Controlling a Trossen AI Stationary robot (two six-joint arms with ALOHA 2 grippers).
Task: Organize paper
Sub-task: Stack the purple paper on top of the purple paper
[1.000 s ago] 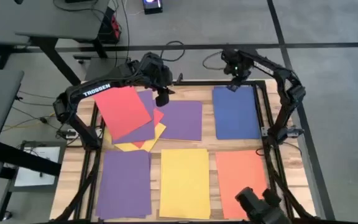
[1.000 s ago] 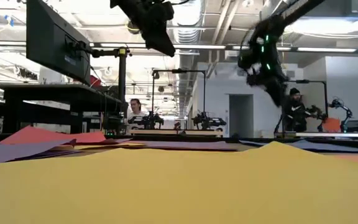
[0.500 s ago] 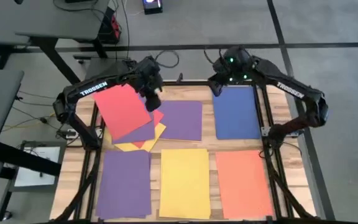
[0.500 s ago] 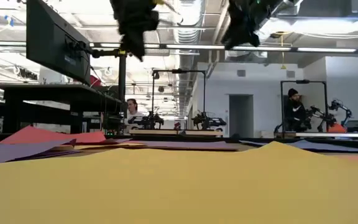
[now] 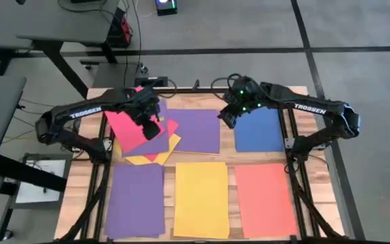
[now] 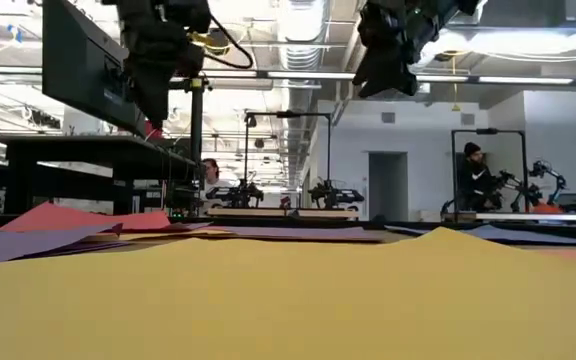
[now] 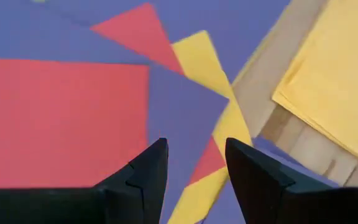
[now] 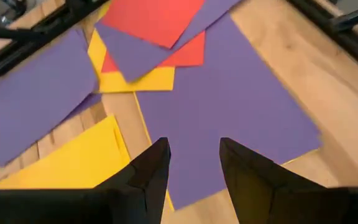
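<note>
Left gripper: mine, low over the jumbled pile at the table's far left; a second ago it hung farther back, near the pile's rear edge. My fingers stand apart with nothing between them, the red sheet and a purple sheet showing through the gap.

Right gripper: also mine, swung in from over the blue stack to the right edge of the centre purple stack. Its fingers are spread and empty, pointing down at purple paper.

Pile: red on top, then purple, a second red and yellow, fanned at odd angles and overlapping the purple stack's left edge. It lies just as it did a second ago; only my arms have moved.

Sorted stacks: purple, yellow and orange along the near row; purple and blue along the far row, each squared up.

Meaning: both hands have closed in on the one untidy spot, so I judge the next pick comes from this pile, most likely the top red sheet.

Progress: well along; only the pile remains unsorted.

Risk: thin overlapped sheets may lift together or drag their neighbours askew.
</note>
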